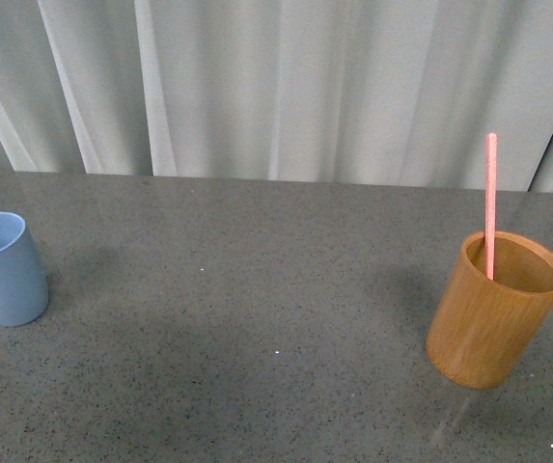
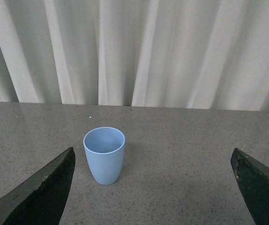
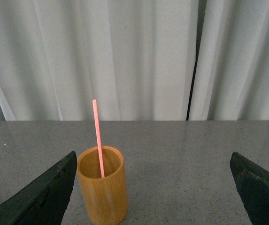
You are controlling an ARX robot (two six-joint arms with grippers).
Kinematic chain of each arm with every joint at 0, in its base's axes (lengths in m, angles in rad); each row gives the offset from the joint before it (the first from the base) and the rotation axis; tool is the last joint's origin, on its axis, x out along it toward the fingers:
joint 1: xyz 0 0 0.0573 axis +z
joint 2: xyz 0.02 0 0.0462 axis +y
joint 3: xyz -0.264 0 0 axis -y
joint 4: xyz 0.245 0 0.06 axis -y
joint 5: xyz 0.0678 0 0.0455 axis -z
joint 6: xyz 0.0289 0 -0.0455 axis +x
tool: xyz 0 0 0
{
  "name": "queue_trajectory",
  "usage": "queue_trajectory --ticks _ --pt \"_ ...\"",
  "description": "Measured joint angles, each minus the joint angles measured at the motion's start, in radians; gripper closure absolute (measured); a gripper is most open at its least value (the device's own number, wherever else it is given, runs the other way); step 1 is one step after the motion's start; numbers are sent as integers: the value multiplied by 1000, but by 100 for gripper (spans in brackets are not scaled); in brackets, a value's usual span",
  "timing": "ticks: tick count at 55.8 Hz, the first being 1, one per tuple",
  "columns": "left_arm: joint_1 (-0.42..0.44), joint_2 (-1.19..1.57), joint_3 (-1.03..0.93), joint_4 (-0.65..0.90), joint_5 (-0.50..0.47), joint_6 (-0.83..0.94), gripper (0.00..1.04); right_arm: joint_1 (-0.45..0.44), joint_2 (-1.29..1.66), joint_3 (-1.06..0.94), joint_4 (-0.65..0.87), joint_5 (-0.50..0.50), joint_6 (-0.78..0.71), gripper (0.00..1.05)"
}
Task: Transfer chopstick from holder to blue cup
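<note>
Your right gripper (image 3: pixel 153 154), wide open and empty, is the nearer one to the bamboo holder (image 3: pixel 103 197); the pink chopstick (image 3: pixel 97 136) stands almost upright inside it.

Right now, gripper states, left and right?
Left gripper: open, holding nothing; blue cup in front of it.
Right gripper: open, holding nothing; chopstick stands in holder.
</note>
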Motion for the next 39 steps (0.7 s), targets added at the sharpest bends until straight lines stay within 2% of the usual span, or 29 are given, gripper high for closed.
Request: queue_trajectory --ticks 21,23,25,28,30,39 --pt "0 0 0 0 0 0 7 0 0 0 0 0 0 10" --pt "-11 12 5 -19 -36 -16 7 0 0 0 0 0 0 10" --pt "-44 61 40 -121 -158 -56 7 0 0 0 0 0 0 10" --pt "-57 161 87 -224 -270 -128 7 0 0 0 0 0 0 10" --pt "-46 214 97 -240 -287 -151 7 0 0 0 0 0 0 10" --pt "92 416 151 -136 -171 -185 7 0 0 0 0 0 0 10"
